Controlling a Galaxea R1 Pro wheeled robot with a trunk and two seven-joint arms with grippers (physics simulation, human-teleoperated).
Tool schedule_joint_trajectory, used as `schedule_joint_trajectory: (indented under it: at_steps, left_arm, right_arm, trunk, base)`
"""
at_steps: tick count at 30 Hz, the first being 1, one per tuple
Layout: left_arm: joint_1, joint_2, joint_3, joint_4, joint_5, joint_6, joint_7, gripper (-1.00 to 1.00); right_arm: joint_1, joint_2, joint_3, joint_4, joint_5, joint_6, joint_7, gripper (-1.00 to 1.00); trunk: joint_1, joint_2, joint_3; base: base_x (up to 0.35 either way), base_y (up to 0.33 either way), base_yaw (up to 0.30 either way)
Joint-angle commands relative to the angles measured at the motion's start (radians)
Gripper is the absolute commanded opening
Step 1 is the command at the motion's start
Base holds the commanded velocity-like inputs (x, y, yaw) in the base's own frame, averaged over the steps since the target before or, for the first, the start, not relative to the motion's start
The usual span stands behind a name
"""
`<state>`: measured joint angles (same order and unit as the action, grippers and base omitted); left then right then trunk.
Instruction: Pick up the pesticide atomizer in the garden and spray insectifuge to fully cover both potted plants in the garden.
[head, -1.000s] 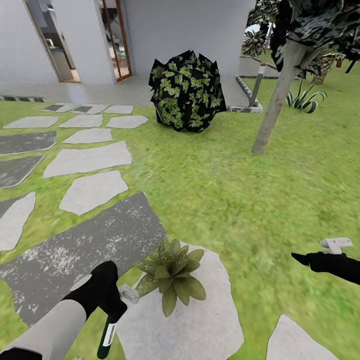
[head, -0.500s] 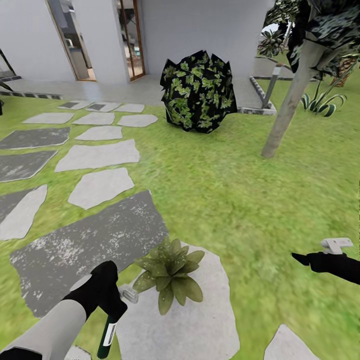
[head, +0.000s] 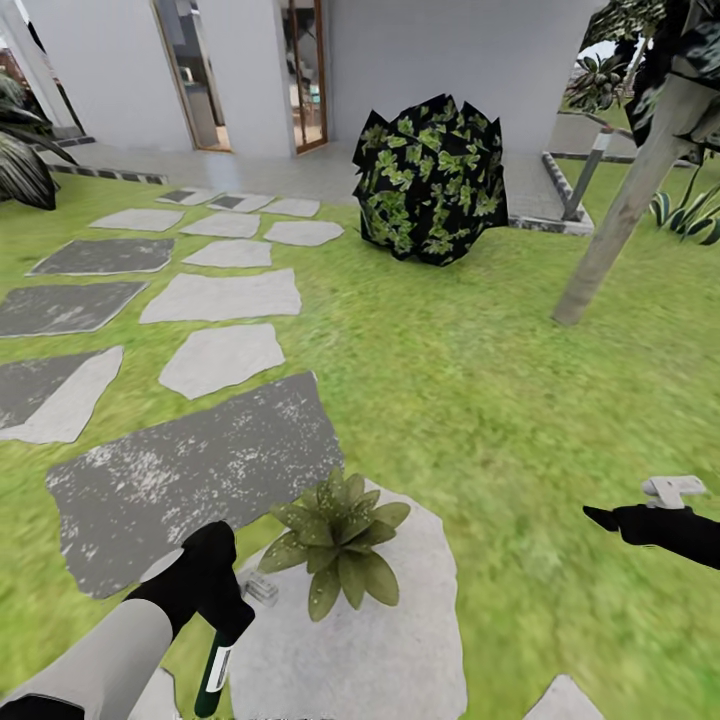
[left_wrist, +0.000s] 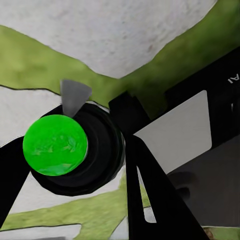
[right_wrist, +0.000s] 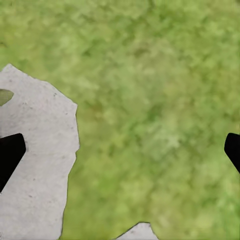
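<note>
Green atomizer (head: 214, 668) clamped in left jaws (head: 236, 612), nozzle toward plant (head: 336, 543), apparently for spraying; right jaws (head: 600, 517) spread, empty, over lawn (head: 480, 400).

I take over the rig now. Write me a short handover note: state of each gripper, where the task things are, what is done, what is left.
Left gripper: shut on the pesticide atomizer, bottle hanging down beside the near potted plant.
Right gripper: jaws open, holding nothing, over the lawn.
Plant: sits on a pale stepping stone, just right of the left gripper.
Done: atomizer picked up and brought next to this plant.
Left: spray can be seen at the nozzle, but judge this plant as not yet covered; spray it fully, then find the second potted plant and cover it too.
</note>
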<state>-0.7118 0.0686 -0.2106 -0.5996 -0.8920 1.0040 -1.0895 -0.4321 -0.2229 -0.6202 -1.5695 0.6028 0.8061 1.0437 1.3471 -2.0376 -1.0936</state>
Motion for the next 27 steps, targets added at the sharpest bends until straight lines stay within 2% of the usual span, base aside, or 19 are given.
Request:
schedule_joint_trajectory:
  at_steps: [1,6,13,22,27]
  left_arm:
    - [-0.001,0.001,-0.004,-0.002,-0.008,0.005,-0.010,-1.00]
    - [0.000,0.000,-0.004,-0.002,-0.008,0.005,-0.010,-1.00]
    - [0.000,0.000,-0.004,-0.002,-0.008,0.005,-0.010,-1.00]
    - [-0.001,0.000,-0.004,-0.002,-0.008,0.005,-0.012,-1.00]
    - [-0.001,0.000,-0.004,-0.002,-0.008,0.005,-0.012,-1.00]
  right_arm:
    - [-0.001,0.000,-0.001,-0.001,0.009,0.004,0.010,1.00]
    - [-0.001,0.000,-0.001,-0.001,0.008,-0.006,0.010,1.00]
    - [-0.001,0.000,-0.001,-0.001,0.008,-0.023,0.013,1.00]
    - [-0.001,0.000,-0.003,-0.001,0.008,-0.024,0.016,1.00]
    - [-0.002,0.000,-0.003,-0.001,0.008,-0.024,0.015,1.00]
  trunk:
    - [0.000,0.000,-0.001]
    - [0.000,0.000,-0.004]
    - [0.000,0.000,-0.008]
    - [0.000,0.000,-0.009]
    - [0.000,0.000,-0.011]
  base:
    - [0.000,-0.010,0.233]
    - [0.000,-0.068,0.233]
    - [0.000,-0.290,0.226]
    - [0.000,-0.326,0.054]
    - [0.000,-0.139,0.177]
